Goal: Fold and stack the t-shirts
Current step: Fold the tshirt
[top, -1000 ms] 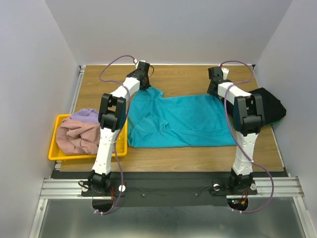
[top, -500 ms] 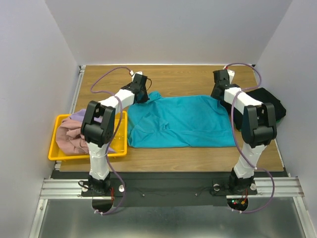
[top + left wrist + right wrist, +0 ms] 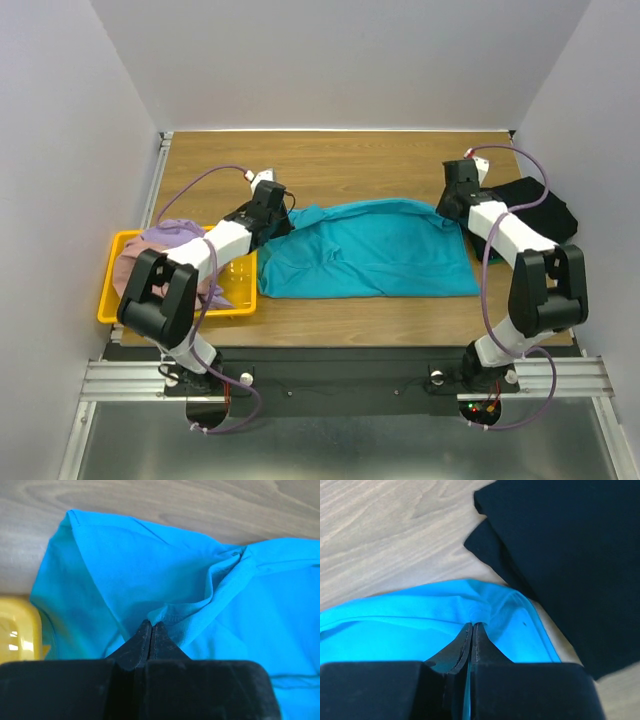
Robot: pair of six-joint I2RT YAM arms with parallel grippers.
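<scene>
The teal t-shirt (image 3: 370, 250) lies spread on the wooden table, its far edge lifted and folded towards me. My left gripper (image 3: 283, 219) is shut on its far left edge; the pinched hem shows in the left wrist view (image 3: 167, 614). My right gripper (image 3: 450, 210) is shut on its far right edge, seen in the right wrist view (image 3: 481, 611). A folded black t-shirt (image 3: 540, 205) lies at the right, also in the right wrist view (image 3: 570, 555). Dusty pink (image 3: 135, 275) and lavender (image 3: 175, 232) shirts lie crumpled in the tray.
The yellow plastic tray (image 3: 110, 312) sits at the table's left edge, partly under my left arm; its corner shows in the left wrist view (image 3: 17, 630). Grey walls close in the left, back and right sides. Bare wood (image 3: 350, 160) lies beyond the teal shirt.
Both grippers have moved towards me from the far side, pulling the teal shirt's far edge over its middle. The shirt's outline has grown shorter front to back.
</scene>
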